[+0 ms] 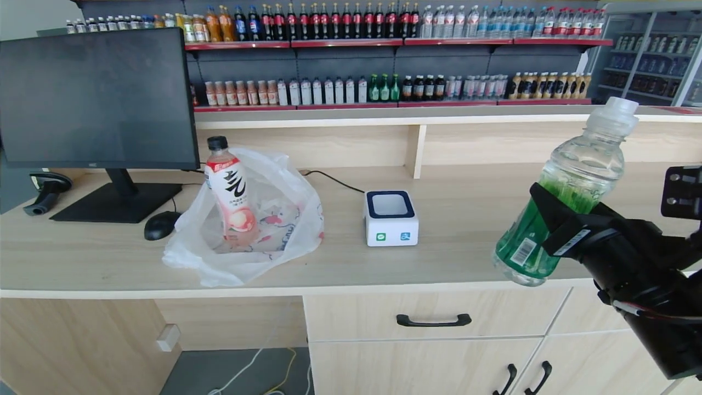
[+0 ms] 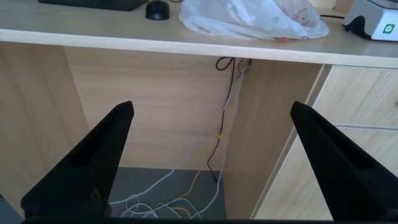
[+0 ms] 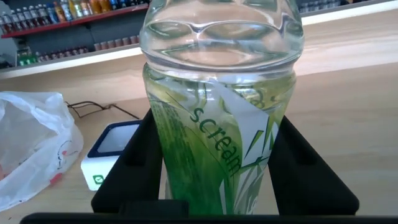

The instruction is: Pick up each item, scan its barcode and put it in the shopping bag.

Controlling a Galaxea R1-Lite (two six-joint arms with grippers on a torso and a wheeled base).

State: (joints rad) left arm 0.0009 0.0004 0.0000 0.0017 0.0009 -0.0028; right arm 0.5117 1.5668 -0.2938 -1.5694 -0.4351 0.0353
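My right gripper point(image 1: 554, 219) is shut on a green-labelled clear bottle point(image 1: 565, 192), held tilted above the counter's right end with its white barcode facing forward and down. In the right wrist view the bottle point(image 3: 217, 124) sits between the two black fingers point(image 3: 134, 168). The white barcode scanner point(image 1: 390, 218) stands mid-counter, well left of the bottle. A white plastic shopping bag point(image 1: 274, 230) lies further left with a pink-labelled bottle point(image 1: 229, 192) upright inside it. My left gripper point(image 2: 211, 162) hangs open below the counter, facing the cables underneath.
A dark monitor point(image 1: 96, 99) stands at the counter's left, with a black mouse point(image 1: 160, 225) by its base and a handheld scanner point(image 1: 46, 192) at the far left. A raised wooden ledge point(image 1: 439, 115) runs behind. Drawers point(image 1: 433, 320) lie below the counter edge.
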